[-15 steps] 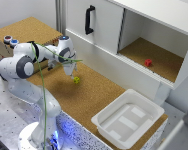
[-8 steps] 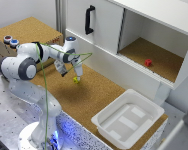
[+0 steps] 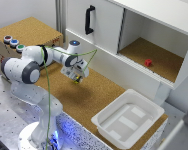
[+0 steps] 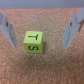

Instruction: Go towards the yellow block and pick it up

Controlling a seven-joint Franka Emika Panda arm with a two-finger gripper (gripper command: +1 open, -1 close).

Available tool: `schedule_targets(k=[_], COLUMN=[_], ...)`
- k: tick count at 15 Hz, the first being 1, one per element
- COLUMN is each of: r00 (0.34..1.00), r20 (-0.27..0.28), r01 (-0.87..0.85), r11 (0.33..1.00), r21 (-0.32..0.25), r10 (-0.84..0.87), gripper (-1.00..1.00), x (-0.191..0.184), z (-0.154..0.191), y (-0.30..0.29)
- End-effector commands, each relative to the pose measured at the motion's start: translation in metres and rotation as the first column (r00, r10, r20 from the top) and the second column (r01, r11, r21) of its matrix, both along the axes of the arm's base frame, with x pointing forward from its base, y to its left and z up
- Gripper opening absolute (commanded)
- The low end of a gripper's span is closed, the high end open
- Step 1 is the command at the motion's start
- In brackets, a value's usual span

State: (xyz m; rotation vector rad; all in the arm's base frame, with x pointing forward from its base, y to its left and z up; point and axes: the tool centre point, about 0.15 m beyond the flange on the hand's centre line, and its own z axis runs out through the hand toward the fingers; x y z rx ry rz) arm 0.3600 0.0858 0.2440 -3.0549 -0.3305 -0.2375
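One yellow block (image 4: 34,42) lies on the cork surface (image 4: 45,67), and the wrist view shows it between the two fingers (image 4: 73,31) of the gripper (image 4: 39,30), nearer the left one, with a clear gap on each side. The jaws stand spread and touch nothing; the block is not grasped. Its upper face carries a dark letter T and its near face an S.

In the exterior view the single arm (image 3: 31,62) reaches over the cork, its gripper (image 3: 77,77) hanging just above the block (image 3: 77,81), of which only a sliver of yellow-green shows under the fingers; whether the fingertips reach the surface is hard to judge from there.

Relative to the block: one white tray (image 3: 128,119) sits well apart toward the exterior view's right and nearer the camera; one white cabinet (image 3: 134,35) stands behind, with one black handle (image 3: 88,19) on its door. One red block (image 3: 148,62) rests in the cabinet's open compartment. Three buttons (image 3: 13,42) sit on a raised cork box beyond the arm's shoulder.
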Motion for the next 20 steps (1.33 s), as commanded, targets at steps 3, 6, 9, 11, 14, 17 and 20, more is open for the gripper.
schedule_targets(k=[3,6,9,11,14,17,20], r00=[0.992,0.994,0.991,0.989,0.986,0.982,0.975], r20=[0.121,0.076,0.058,0.054,0.031,0.020,0.029], r01=[0.028,0.088,0.121,0.145,0.166,0.190,0.220], r11=[0.999,0.991,0.990,0.985,0.971,0.961,0.954], r21=[-0.047,-0.098,-0.075,-0.091,-0.175,-0.200,-0.202], r10=[-0.022,-0.080,-0.116,-0.140,-0.163,-0.190,-0.219], gripper=[1.00,1.00,1.00,1.00,-1.00,-1.00,-1.00], x=[0.032,0.049,0.052,0.056,0.057,0.055,0.056], z=[-0.022,-0.031,-0.038,-0.039,-0.042,-0.041,-0.031], y=[0.023,0.026,0.035,0.044,0.043,0.037,0.037])
